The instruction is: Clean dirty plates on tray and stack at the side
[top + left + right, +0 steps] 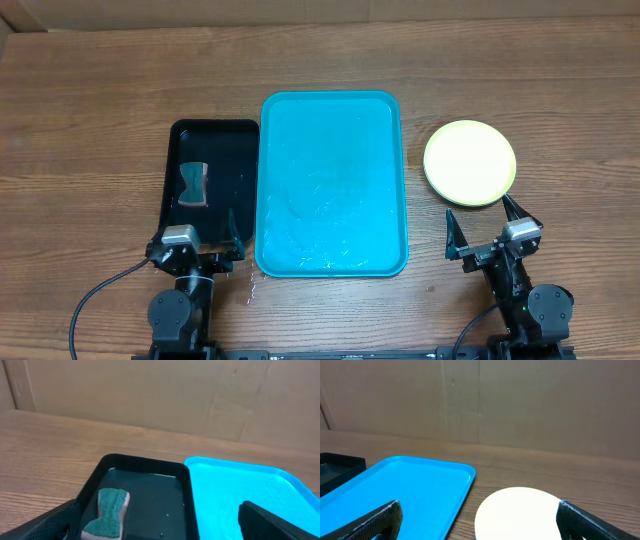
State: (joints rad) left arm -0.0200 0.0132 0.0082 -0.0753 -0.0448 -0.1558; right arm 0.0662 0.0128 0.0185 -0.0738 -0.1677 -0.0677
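The turquoise tray (333,183) lies in the middle of the table with wet streaks on its floor and no plate on it; it also shows as the tray (250,492) and the tray (395,492) in the wrist views. A pale yellow-green plate (470,162) rests on the wood to its right, seen as the plate (517,512) from the right wrist; whether more plates lie under it I cannot tell. My left gripper (198,243) hangs open at the near end of the black tray. My right gripper (490,235) is open just in front of the plate, holding nothing.
A black tray (210,180) sits left of the turquoise one, holding a green-topped sponge (194,184), also seen as the sponge (109,512). A cardboard wall (480,400) stands behind the table. A cable (100,295) runs at the front left.
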